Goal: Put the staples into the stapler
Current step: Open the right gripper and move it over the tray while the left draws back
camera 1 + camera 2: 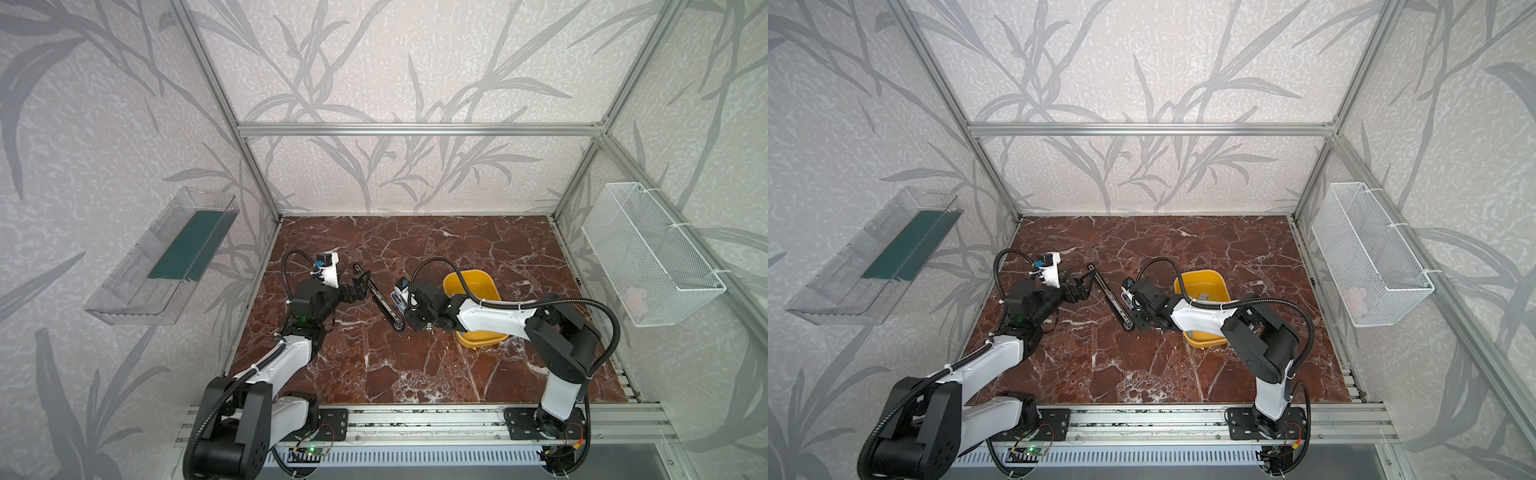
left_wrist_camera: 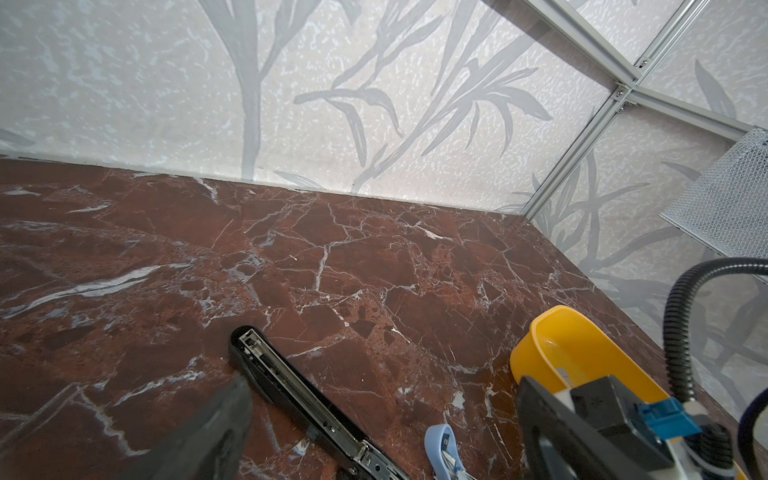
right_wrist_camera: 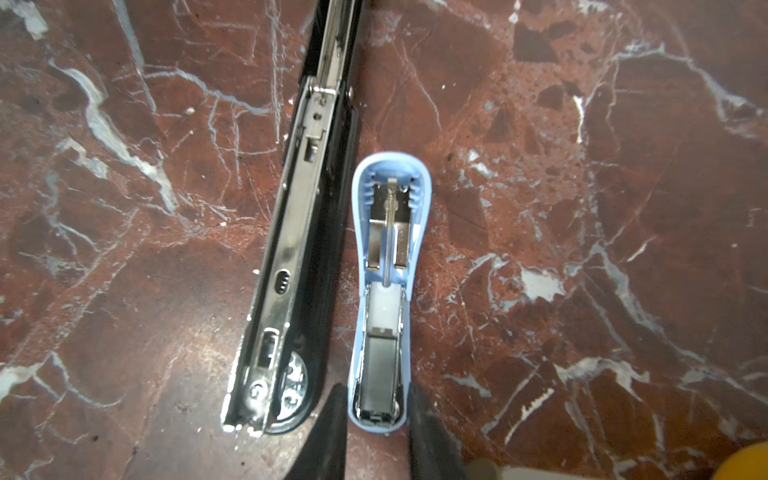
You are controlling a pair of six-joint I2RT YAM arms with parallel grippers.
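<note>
Staples (image 3: 378, 365) seem loaded in the open blue stapler (image 3: 384, 249); closing it is what is left.
They lie in its channel just ahead of the right gripper (image 3: 376, 386), fingers slightly parted around it; left gripper (image 1: 359, 284), fingers wide apart, empty, beside a black stapler (image 3: 299, 232).

Pale leaf-patterned walls (image 1: 374, 62), red marble tabletop (image 1: 415, 374).

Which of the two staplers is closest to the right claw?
The small blue stapler: its end sits between the right gripper's fingertips. The long black stapler lies alongside, outside them.
</note>
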